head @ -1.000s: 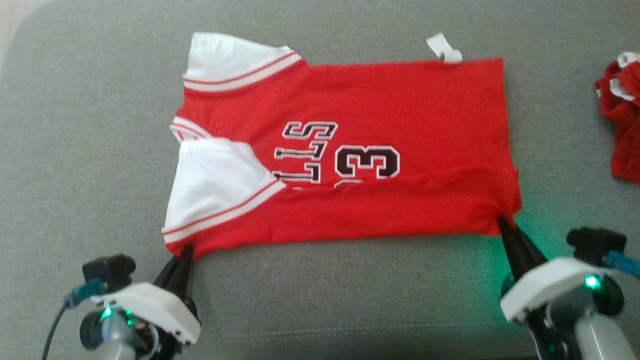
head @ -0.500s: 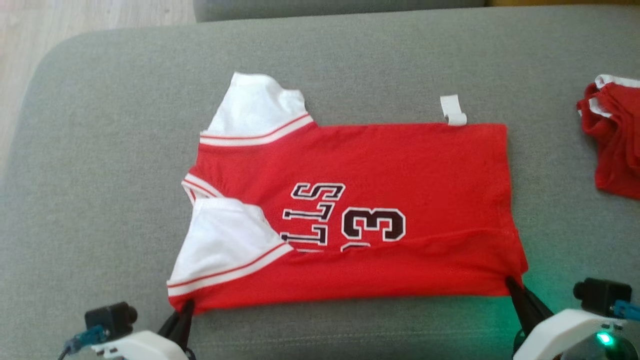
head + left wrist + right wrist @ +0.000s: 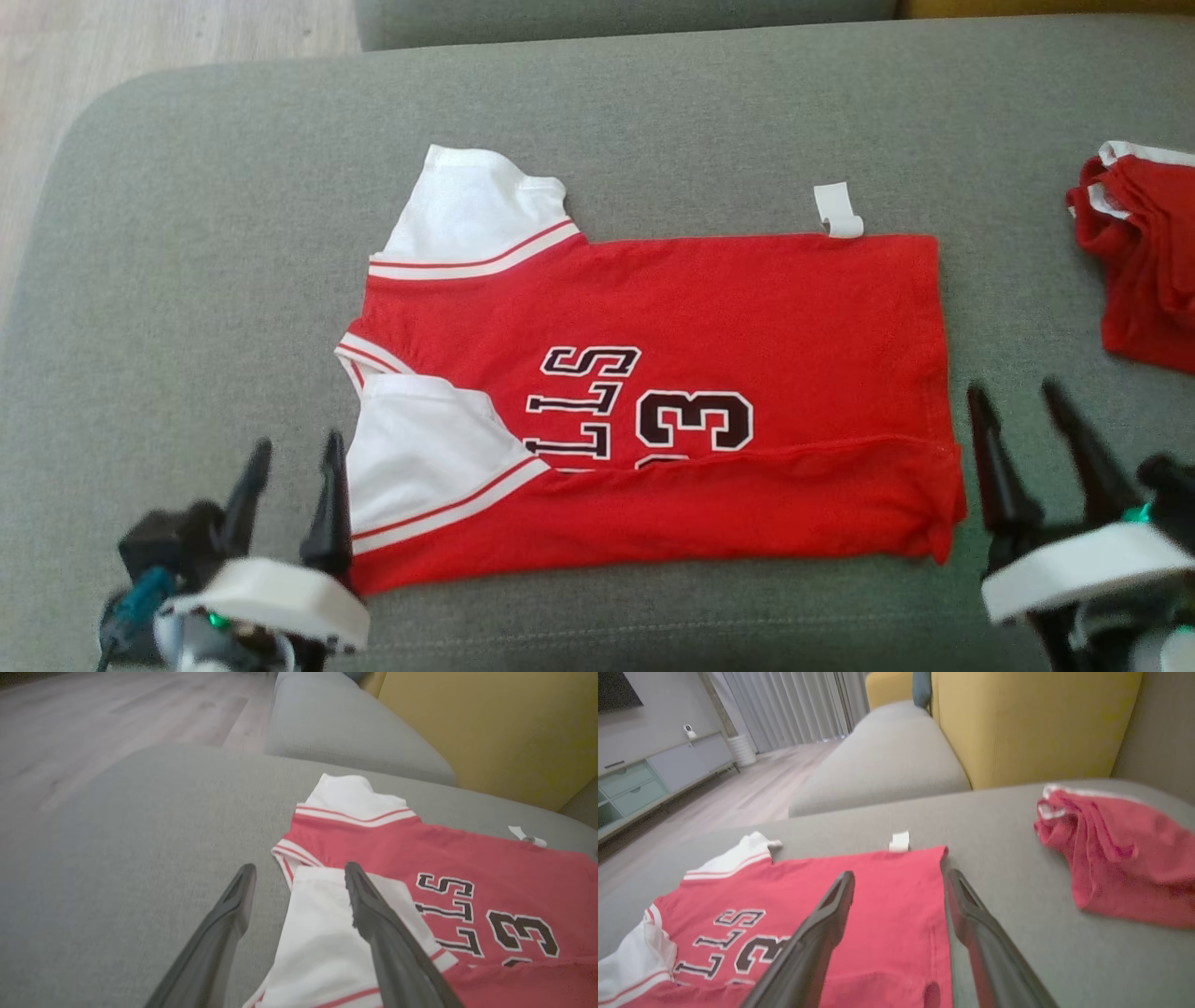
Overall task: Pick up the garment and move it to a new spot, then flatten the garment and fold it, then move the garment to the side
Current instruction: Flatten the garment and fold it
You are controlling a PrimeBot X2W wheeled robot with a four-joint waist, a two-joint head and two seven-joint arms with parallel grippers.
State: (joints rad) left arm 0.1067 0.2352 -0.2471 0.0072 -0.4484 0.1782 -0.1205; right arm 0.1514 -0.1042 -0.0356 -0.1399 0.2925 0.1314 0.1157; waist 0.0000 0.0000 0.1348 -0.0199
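The garment (image 3: 709, 308) is a red jersey with white sleeves and black lettering, lying flat on the grey cushion with its near long edge folded up over the print. It also appears in the left wrist view (image 3: 467, 868) and the right wrist view (image 3: 887, 886). My left gripper (image 3: 294, 453) stands open just off the garment's near left corner, beside the white sleeve (image 3: 322, 952). My right gripper (image 3: 1018, 397) stands open just past the garment's right hem, with nothing between its fingers.
A second red garment (image 3: 1144, 257) lies crumpled at the right edge of the cushion (image 3: 187, 280). A white tag (image 3: 837, 210) sticks out from the jersey's far edge. Wooden floor (image 3: 140, 37) lies beyond the cushion's left corner. A yellow backrest (image 3: 1031, 723) rises behind.
Both grippers have opened and let go of the garment's near corners, then risen off the cushion. The near edge now rests folded over. The head camera has tilted, shifting the whole picture.
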